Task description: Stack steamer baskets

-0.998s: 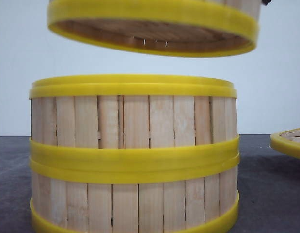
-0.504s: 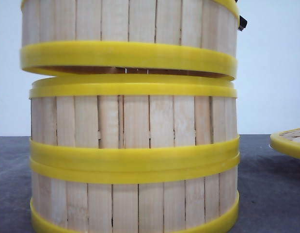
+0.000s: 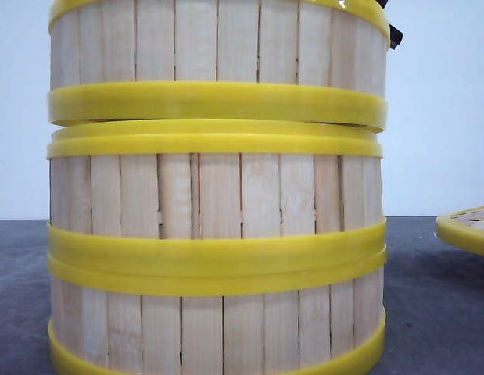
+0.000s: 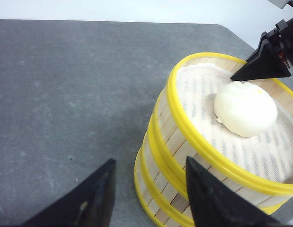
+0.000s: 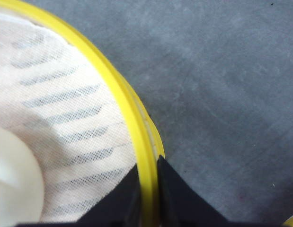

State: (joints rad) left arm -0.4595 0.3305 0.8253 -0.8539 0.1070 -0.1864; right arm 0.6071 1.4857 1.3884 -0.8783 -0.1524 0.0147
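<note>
The top basket (image 3: 218,58) sits directly over the middle basket (image 3: 214,187), which stands on the bottom basket (image 3: 214,328); the axis of the stack is upright. Between the top basket's lower rim and the rim beneath it a thin dark line shows toward the left side, so it may not be fully seated there. The right gripper (image 5: 148,189) is clamped on the top basket's upper rim, one finger inside the wall and one outside, on the far right side of the stack. The coming move turns on that: the grip is from above at the rim, so letting go and lifting straight up would probably clear it. The left gripper (image 4: 148,194) hangs spread and empty beside the stack, over bare table (image 4: 66,94), touching nothing. Count: three baskets in one stack, one white bun (image 4: 245,109) on a cloth liner (image 4: 208,94) in the top one, and part of another yellow-rimmed round piece (image 3: 468,226) at the table's right edge
</note>
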